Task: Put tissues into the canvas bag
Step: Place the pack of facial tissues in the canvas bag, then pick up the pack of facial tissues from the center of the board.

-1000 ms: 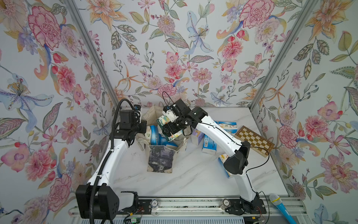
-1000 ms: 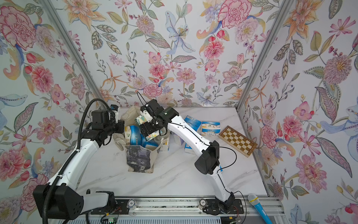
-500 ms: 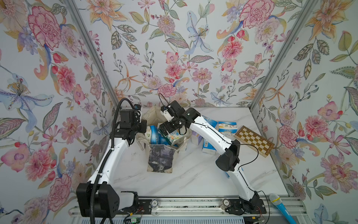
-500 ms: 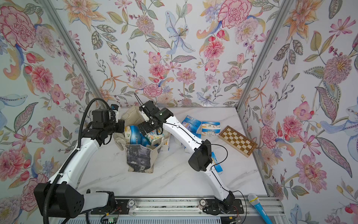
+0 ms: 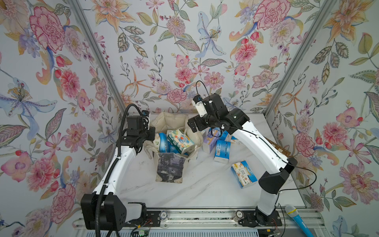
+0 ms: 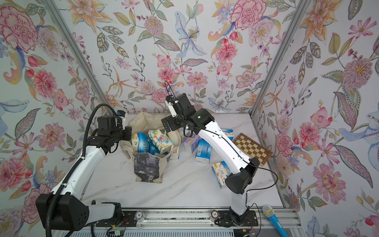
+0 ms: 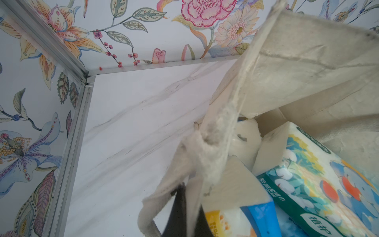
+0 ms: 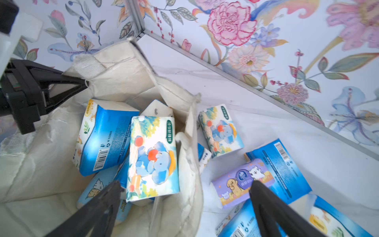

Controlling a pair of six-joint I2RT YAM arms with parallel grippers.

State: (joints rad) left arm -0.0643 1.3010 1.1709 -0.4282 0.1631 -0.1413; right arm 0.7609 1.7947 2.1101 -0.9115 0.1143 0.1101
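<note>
Marble tabletop (image 5: 194,190), floral walls (image 5: 184,41); canvas bag (image 5: 172,121) upright, mouth up; left gripper (image 8: 86,83) pinching its rim, right gripper (image 8: 184,186) spread, empty.

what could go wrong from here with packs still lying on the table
The left gripper holds the canvas bag open by a pinch of rim; if the cloth slips, the mouth may sag over the packs. The elephant pack lies high on the pile, so another dropped on it might slide out. The open right gripper hangs over the bag's wall beside the lavender pack; reaching for it could snag the cloth.
</note>
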